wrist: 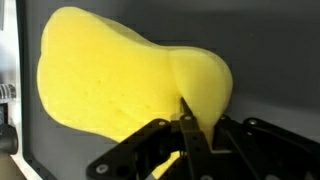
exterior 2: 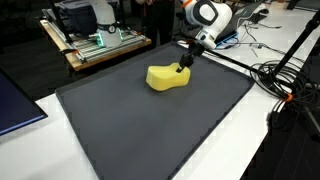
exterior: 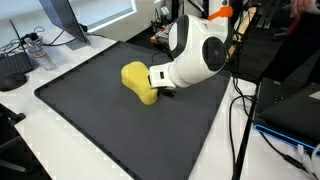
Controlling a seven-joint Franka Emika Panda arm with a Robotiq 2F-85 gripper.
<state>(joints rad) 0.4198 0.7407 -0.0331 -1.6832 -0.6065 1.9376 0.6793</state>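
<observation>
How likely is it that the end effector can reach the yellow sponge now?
Probably yes: the end effector pinches the edge of the yellow sponge, and nothing on the dark mat blocks it.

The sponge (wrist: 130,80) looks porous matt foam, the mat (exterior 2: 150,130) dull.

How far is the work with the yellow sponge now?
Done: the tool is at the soft yellow foam sponge. In hand: the jaws pinch its edge; the wrist view shows a crease there. Left, probably: lifting, because in both exterior views the sponge rests on the dark grey mat.
</observation>
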